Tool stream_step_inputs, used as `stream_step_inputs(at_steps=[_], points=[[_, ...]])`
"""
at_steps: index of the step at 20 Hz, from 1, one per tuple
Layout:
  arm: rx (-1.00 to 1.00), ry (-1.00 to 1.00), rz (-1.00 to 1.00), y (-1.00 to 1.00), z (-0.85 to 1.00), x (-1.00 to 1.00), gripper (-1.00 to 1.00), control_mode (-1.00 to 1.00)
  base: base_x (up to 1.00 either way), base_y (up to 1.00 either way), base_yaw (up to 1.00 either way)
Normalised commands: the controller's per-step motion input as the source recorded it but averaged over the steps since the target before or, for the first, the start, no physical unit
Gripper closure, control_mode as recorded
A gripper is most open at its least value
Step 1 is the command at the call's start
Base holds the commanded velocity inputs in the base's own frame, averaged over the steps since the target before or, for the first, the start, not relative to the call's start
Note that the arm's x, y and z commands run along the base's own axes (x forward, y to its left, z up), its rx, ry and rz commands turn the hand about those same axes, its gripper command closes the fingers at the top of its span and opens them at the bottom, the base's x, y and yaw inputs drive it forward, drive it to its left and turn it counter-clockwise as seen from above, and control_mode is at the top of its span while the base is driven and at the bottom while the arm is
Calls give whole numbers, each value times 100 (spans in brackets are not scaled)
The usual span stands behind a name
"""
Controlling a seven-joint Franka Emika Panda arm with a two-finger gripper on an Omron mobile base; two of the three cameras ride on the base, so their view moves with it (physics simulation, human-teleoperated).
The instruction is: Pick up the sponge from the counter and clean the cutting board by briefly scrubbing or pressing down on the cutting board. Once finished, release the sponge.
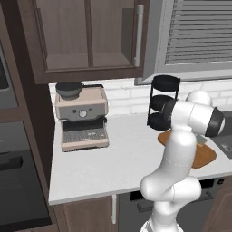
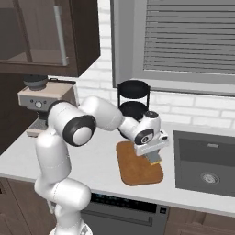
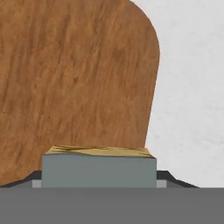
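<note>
Sponge [image 3: 99, 168] is sitting clamped in the gripper [image 2: 154, 156], fingers closed against its sides. It is hanging over the cutting board [image 2: 133, 167], positioned for pressing down and scrubbing.

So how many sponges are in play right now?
1. The sponge is held in the gripper just over the cutting board's right side, near the sink. Another could be hidden behind the arm.
</note>
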Motion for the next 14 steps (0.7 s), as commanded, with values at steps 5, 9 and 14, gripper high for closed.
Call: stream_step_inputs(at_steps=[5, 9, 14], points=[[0, 0, 23, -11, -26, -50, 100, -100, 0, 0, 0], [8, 2, 21, 0, -37, -8, 100, -100, 0, 0, 0], [15, 1, 15, 0, -8, -1, 100, -100, 0, 0, 0]])
